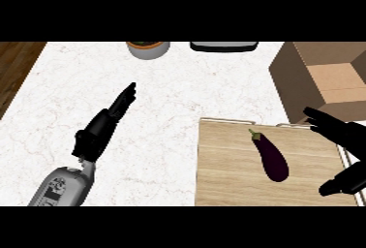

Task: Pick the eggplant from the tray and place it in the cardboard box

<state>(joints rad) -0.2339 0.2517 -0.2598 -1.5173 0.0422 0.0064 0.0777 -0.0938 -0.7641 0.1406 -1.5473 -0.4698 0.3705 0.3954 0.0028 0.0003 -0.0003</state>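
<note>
White marble counter spans the view. Cardboard box open at far right. Wooden tray just before it; the eggplant lies on it, stem away from the robot, untouched. Right hand spread open beside the eggplant, holding nothing. Left hand over bare counter, fingers straight, empty. Pot at far edge.

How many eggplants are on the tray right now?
1. The eggplant lies on the wooden tray, stem toward the far edge, beside the right hand. None seems hidden.
</note>
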